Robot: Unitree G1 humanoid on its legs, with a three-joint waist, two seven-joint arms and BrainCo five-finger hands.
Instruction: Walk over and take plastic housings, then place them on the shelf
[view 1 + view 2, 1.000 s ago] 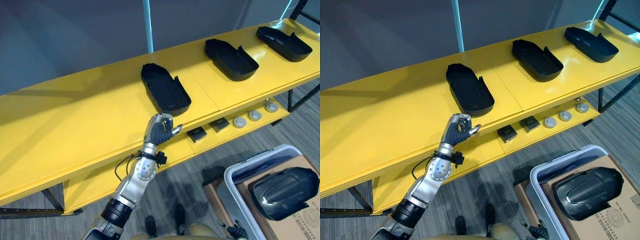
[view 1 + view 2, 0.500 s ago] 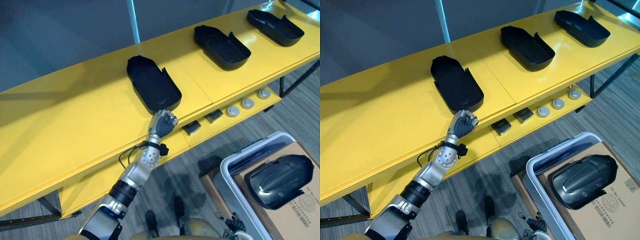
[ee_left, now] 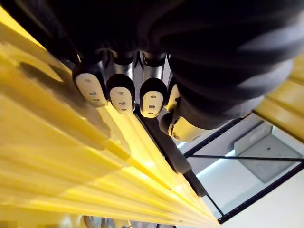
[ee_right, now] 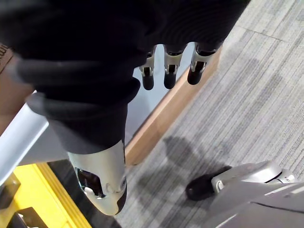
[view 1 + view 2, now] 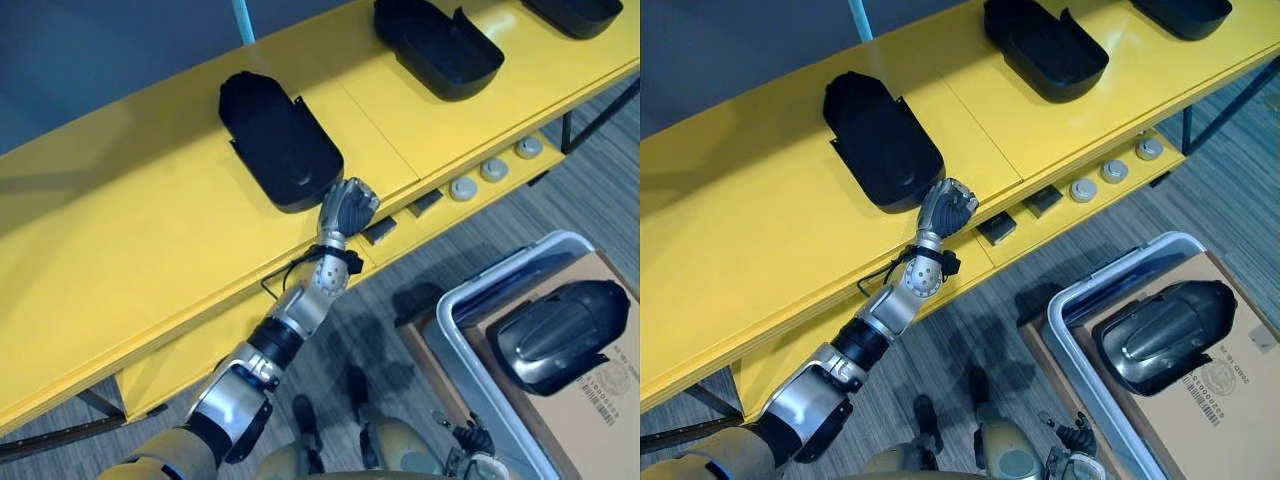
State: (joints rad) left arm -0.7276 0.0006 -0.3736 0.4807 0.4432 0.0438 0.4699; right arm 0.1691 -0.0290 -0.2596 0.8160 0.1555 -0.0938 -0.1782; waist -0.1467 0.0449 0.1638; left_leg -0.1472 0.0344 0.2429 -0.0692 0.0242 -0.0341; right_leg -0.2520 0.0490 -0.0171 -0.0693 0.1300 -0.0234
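I count four black plastic housings, three on the yellow shelf (image 5: 130, 250) and one down in the bin. The nearest housing (image 5: 280, 140), the second housing (image 5: 437, 45) and the third housing (image 5: 585, 10), which is cut by the picture's edge, sit well apart in a row along the top, all open side up. Each has its long axis running slantwise from the shelf's front edge toward the back, and the nearest one has its rounded end at the front. The fourth housing (image 5: 555, 335) lies domed side up on a cardboard box (image 5: 600, 420) inside the grey bin (image 5: 455, 345), its long axis roughly along the shelf's run. On the lower shelf (image 5: 200, 345) I see three round discs (image 5: 492, 170) and two dark blocks (image 5: 378, 232). My left hand (image 5: 347, 208) is at the shelf's front edge, just beside the nearest housing's front end, fingers (image 3: 120, 95) curled into a fist with nothing in it; I cannot tell whether it touches the housing. My right hand (image 4: 169, 66) hangs over the floor (image 4: 247, 109) by the bin, fingers relaxed and empty.
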